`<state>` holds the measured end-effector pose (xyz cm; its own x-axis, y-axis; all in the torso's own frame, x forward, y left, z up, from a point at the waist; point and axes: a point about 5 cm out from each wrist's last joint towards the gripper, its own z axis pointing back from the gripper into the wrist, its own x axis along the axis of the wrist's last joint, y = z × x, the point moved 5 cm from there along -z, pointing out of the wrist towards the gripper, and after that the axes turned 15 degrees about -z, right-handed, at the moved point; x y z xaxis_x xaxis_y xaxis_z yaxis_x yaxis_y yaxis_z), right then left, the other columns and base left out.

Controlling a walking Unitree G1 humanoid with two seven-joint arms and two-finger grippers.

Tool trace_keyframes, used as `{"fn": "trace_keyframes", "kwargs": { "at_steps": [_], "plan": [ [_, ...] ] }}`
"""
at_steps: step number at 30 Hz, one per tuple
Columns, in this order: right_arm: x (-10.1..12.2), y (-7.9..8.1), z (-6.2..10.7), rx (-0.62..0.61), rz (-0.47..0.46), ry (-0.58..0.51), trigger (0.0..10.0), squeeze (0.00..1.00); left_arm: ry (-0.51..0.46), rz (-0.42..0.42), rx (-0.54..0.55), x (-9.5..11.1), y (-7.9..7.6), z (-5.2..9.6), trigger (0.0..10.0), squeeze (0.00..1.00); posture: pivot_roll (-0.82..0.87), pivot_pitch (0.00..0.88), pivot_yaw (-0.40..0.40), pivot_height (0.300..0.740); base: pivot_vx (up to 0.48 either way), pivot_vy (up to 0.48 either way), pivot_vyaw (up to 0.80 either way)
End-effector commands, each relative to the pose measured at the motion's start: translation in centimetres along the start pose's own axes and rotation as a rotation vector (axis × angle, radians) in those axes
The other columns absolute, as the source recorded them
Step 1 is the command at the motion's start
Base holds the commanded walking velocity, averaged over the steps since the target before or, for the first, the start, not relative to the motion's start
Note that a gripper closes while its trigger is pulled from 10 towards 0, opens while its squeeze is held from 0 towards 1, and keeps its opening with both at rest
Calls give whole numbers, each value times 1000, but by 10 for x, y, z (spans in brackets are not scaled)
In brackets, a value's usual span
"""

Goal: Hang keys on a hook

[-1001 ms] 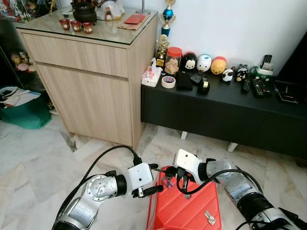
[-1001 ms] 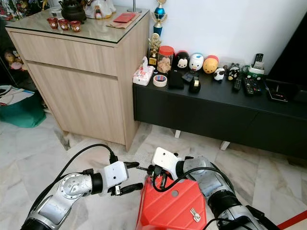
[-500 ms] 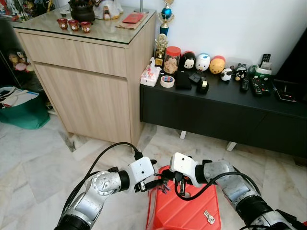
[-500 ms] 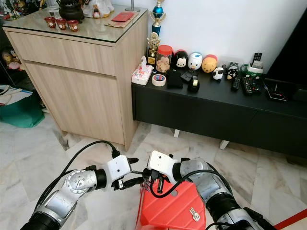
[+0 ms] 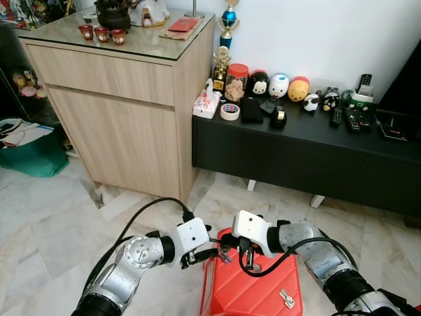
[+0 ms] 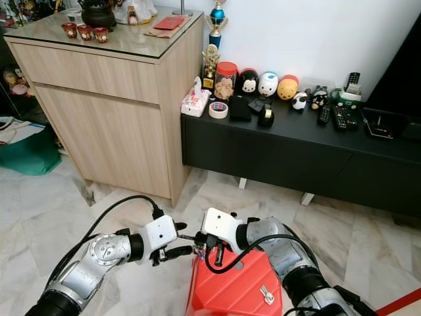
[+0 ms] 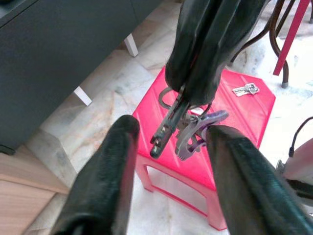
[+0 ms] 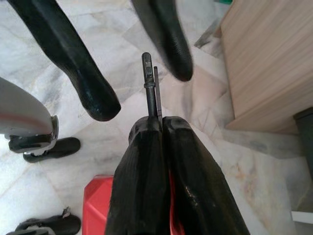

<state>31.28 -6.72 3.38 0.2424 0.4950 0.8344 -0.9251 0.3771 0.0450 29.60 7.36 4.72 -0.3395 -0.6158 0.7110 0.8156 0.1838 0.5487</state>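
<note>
Left pincer [image 5: 212, 253] spread wide at 9 o'clock of the key bunch [image 7: 188, 128], fingers flanking it. Right pincer [image 5: 228, 246] clamped on the bunch above red stool [image 5: 253, 289]. Spare key [image 5: 287, 299] on stool at 5 o'clock.

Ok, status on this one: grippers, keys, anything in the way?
Right gripper shut on key bunch above red stool. Left gripper open, fingers either side of bunch. Spare key on stool. No hook seen.
</note>
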Motion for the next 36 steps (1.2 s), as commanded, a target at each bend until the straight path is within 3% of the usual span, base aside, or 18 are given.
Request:
{"fn": "trace_keyframes", "kwargs": {
  "at_steps": [1, 2, 3, 5, 6, 8, 10, 12, 15, 18, 25, 26, 27, 28, 36],
  "plan": [
    [5, -1, 3, -6, 3, -27, 10000, 0, -1, -4, -14, 2, 0, -2, 3569, 0, 107, 0, -84, 740, 0, 0, 0],
    [6, -1, 3, -7, 3, -28, 10000, 0, -6, 3, -8, 2, 1, -2, 2745, 0, 107, 0, -84, 740, 0, 0, 0],
    [5, -1, 3, -7, 3, -27, 10000, 0, -15, 7, 1, 5, 3, -3, 0, 0, 107, 0, -84, 740, 0, 0, 0],
    [5, -1, 3, -6, 2, -26, 10000, 0, -22, 7, 2, 7, 4, -3, 0, 0, 107, 0, -83, 740, 0, 0, 0],
    [3, -1, 2, -9, 4, -21, 10000, 0, -26, 8, 0, 7, 4, -3, 1529, 0, 107, 0, -83, 740, 0, 0, 0],
    [3, -1, 3, -11, 5, -18, 10000, 0, -27, 8, -1, 7, 4, -3, 1529, 0, 107, 0, -83, 740, 0, 0, 0],
    [3, -1, 2, -11, 3, -18, 10000, 0, -35, 15, -1, 8, 4, -3, 4353, 0, 108, 0, -82, 740, 0, 0, 0],
    [3, -1, 2, -11, 2, -19, 10000, 0, -40, 19, -2, 9, 4, -2, 4667, 0, 108, 0, -82, 740, 0, 0, 0],
    [3, -1, 2, -14, -4, -23, 10000, 0, -50, 26, -9, 11, 3, -3, 4235, 0, 107, 0, -81, 740, 0, 0, 0],
    [2, -1, 2, -16, -3, -20, 10000, 0, -56, 28, -10, 12, 3, -3, 4549, 0, 106, 0, -79, 740, 0, 0, 0],
    [2, -1, 2, -16, -1, -15, 10000, 0, -61, 33, -16, 13, 2, -3, 4275, 0, 107, 0, -82, 740, 0, 0, 0],
    [2, -2, 2, -17, -1, -16, 10000, 0, -61, 33, -18, 13, 2, -3, 3412, 0, 107, 0, -82, 740, 0, 0, 0],
    [2, -2, 2, -19, -2, -17, 10000, 0, -61, 35, -18, 13, 2, -4, 1098, 0, 107, 0, -82, 740, 0, 0, 0],
    [2, -2, 2, -19, -2, -16, 10000, 0, -61, 38, -17, 13, 2, -4, 0, 0, 106, 0, -82, 740, 0, 0, 0],
    [1, 0, 1, -11, 2, -10, 10000, 0, -68, 44, -4, 14, 3, -4, 0, 0, 109, 0, -85, 740, 0, 0, 0]
  ]
}}
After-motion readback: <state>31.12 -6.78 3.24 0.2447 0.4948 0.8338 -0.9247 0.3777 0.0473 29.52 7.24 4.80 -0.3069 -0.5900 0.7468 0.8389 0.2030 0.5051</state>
